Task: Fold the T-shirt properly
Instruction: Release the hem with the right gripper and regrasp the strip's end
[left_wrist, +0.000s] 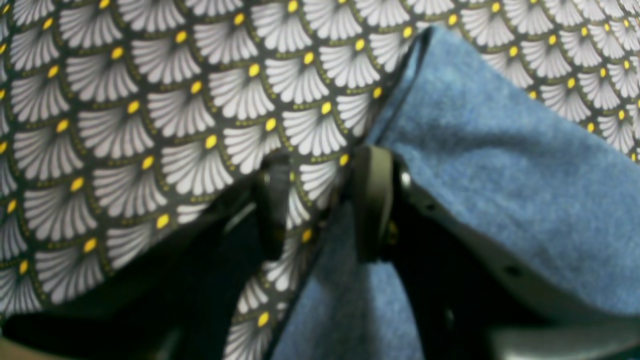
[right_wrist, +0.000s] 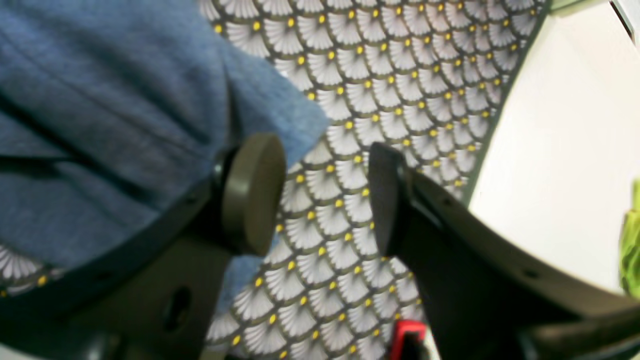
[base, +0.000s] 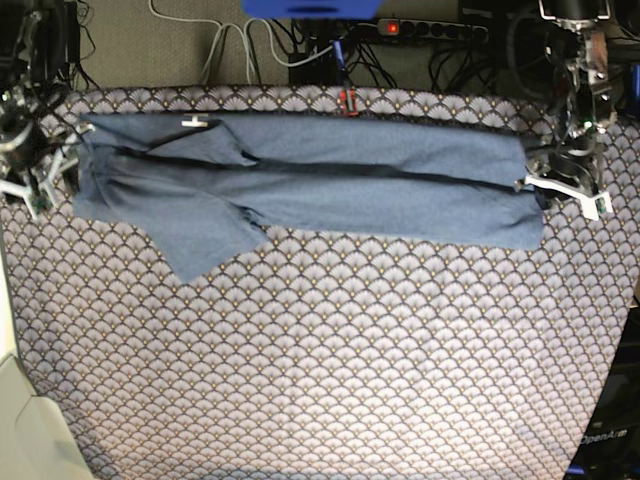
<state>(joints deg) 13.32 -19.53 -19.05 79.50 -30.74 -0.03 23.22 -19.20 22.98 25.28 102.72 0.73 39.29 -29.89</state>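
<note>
The grey-blue T-shirt (base: 330, 185) lies as a long folded band across the far half of the table. One sleeve (base: 200, 240) sticks out toward the front left, and a white neck label (base: 193, 122) shows at the far left. My left gripper (base: 557, 187) is at the band's right end. In the left wrist view it (left_wrist: 322, 205) is open, straddling the shirt's edge (left_wrist: 500, 175). My right gripper (base: 45, 165) is at the band's left end. In the right wrist view it (right_wrist: 320, 197) is open, with the shirt (right_wrist: 100, 125) beside one finger (right_wrist: 252, 192).
The scallop-patterned tablecloth (base: 330, 360) covers the whole table. Cables and a power strip (base: 430, 28) lie behind the far edge, with a small red clip (base: 348, 100) on it. A white panel (right_wrist: 560, 150) shows past the table's left edge.
</note>
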